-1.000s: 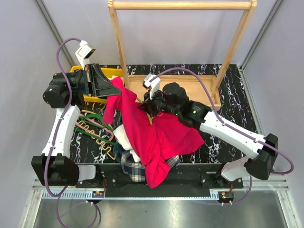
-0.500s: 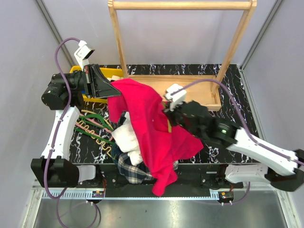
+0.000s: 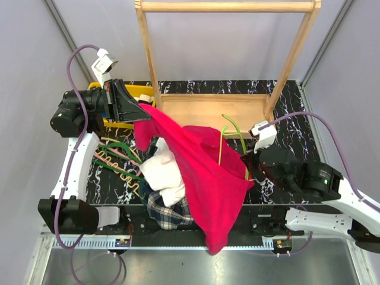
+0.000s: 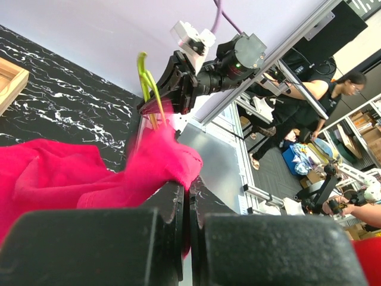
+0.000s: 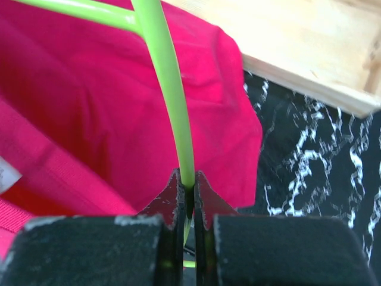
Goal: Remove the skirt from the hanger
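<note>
Skirt [image 3: 202, 172] — bright pink, taut — edge apparently in pinch of left gripper [image 3: 144, 107], green hanger [image 5: 169, 89] in that of right gripper [image 5: 188, 182].

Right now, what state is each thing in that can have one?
left hand, shut on a corner of the red skirt.
right hand, shut on the green hanger.
red skirt, stretched between the two hands, lower end hanging loose.
green hanger, held up, partly out of the skirt.
wooden rack, upright.
spare hangers, lying flat.
</note>
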`<state>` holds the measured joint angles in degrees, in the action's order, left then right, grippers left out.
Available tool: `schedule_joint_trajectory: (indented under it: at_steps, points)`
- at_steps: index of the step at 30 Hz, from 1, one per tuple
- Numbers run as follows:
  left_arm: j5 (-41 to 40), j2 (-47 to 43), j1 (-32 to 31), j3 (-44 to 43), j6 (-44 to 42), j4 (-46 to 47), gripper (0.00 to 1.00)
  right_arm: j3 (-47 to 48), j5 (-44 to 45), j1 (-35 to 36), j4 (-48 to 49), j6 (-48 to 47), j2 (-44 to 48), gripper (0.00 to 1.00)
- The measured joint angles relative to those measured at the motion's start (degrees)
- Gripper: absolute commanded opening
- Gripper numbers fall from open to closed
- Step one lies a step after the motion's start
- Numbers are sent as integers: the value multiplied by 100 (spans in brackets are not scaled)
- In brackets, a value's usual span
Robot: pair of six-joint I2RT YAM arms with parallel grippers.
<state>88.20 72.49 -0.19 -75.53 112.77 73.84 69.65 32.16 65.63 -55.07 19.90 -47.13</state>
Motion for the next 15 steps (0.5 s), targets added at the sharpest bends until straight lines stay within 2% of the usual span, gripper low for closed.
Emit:
schedule_joint_trajectory:
  at_steps: [5,9,12,15]
  points:
    - [11,4,2,-22,0,4,0,2,269,-9,-409,549,186,0]
    - [11,4,2,-22,0,4,0,210,446,-9,-544,629,199,0]
    - [7,4,2,-22,-2,4,0,798,855,-11,-442,188,-105,0]
    - [-2,-4,13,-4,-20,7,0,1386,1711,-11,621,-1005,-568,0]
